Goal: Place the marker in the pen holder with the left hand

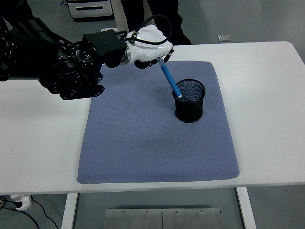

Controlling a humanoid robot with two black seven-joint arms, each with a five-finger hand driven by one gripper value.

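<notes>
Basically my left hand [147, 46] is clamped on the slim blue marker [169, 79], tilted, tip at the round black mesh pen holder [189, 101]'s 8 o'clock rim; I'd guess releasing now could catch it and tip the cup.

You get a white worktop [267, 143] on grey floor [267, 19], person's dark legs [164, 19] behind, white cabinet [90, 7] top left.

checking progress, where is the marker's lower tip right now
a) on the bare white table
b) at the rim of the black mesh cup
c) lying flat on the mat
b, the blue marker, tilted and held by the left hand, has its lower tip at the rim of the black mesh cup.
</notes>
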